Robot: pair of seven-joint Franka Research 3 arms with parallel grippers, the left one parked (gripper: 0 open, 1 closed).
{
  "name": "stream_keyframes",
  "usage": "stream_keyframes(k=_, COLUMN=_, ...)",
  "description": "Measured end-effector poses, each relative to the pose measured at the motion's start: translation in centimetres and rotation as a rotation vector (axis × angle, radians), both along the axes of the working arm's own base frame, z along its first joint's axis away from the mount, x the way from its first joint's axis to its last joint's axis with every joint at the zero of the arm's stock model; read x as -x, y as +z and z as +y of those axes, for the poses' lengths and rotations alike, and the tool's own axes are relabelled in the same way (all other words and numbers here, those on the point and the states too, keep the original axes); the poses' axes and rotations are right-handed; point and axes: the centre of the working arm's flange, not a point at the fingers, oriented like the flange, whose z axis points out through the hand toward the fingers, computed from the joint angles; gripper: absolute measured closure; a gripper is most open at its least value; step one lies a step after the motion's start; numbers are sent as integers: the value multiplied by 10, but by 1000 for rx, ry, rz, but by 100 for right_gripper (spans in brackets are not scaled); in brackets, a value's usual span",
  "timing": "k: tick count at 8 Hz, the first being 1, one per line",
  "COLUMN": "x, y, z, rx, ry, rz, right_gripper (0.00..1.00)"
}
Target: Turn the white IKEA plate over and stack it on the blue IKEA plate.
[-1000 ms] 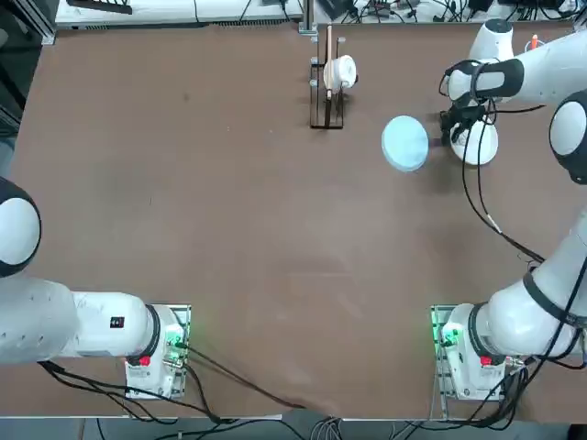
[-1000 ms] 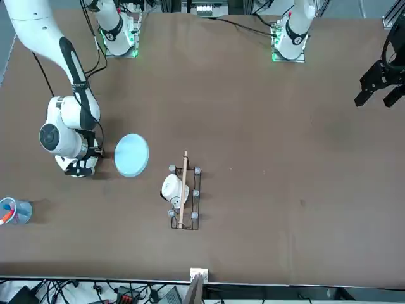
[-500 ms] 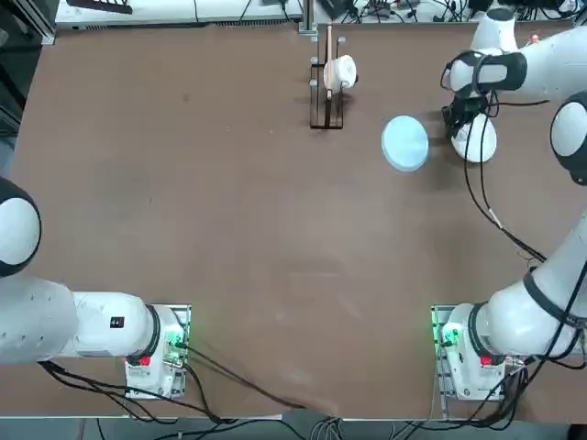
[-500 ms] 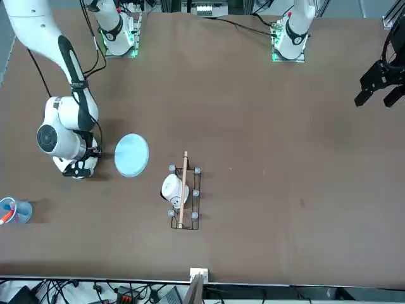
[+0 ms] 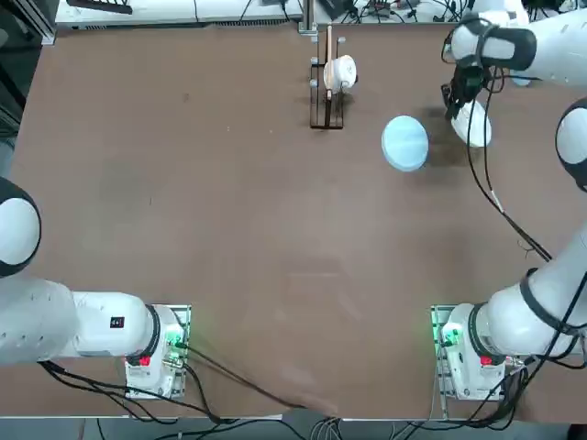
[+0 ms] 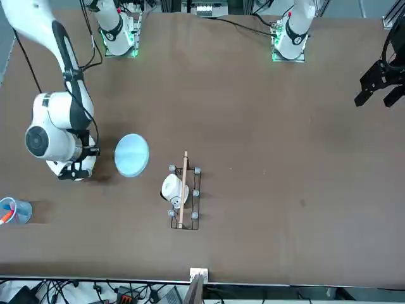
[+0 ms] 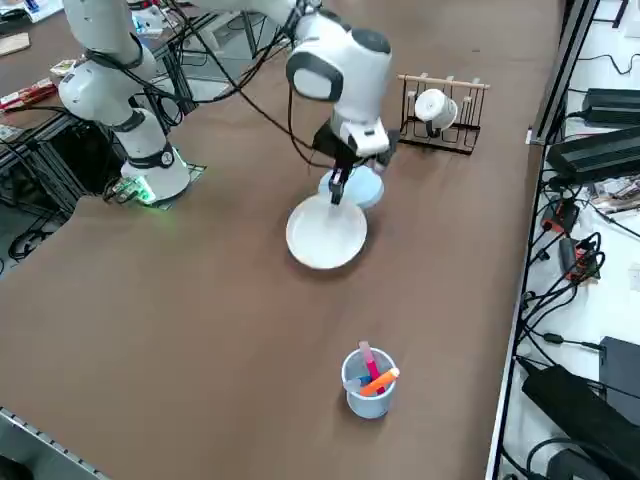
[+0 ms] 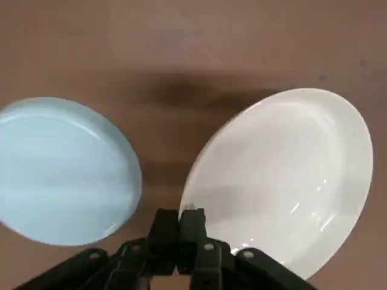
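right gripper (image 8: 178,225) pinched on the rim of the white IKEA plate (image 8: 284,181) (tilted, face up, far edge looks off the table) | blue IKEA plate (image 8: 63,169) just beside, flat | front view: arm hides most of the white plate | rack with cup (image 7: 440,110) beyond

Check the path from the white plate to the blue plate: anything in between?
Nothing visible. The right gripper is shut on the rim of the white plate, holding it tilted beside the blue plate. Only bare table shows in the gap between them. The rack with the cup stands off to the side, clear of the path.
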Motion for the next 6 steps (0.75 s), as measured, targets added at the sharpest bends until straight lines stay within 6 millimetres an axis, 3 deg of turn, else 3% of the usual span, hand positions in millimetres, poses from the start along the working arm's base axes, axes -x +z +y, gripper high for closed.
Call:
stream_keyframes(k=3, x=-6, y=70, z=45, rx=-253, ry=-57, rz=10, right_gripper=98)
stream_keyframes(k=4, x=-8, y=85, z=63, rx=-405, ry=-60, rz=7, right_gripper=98)
stream_keyframes(k=6, x=-10, y=95, z=85, rx=-674, ry=-78, rz=4, right_gripper=98)
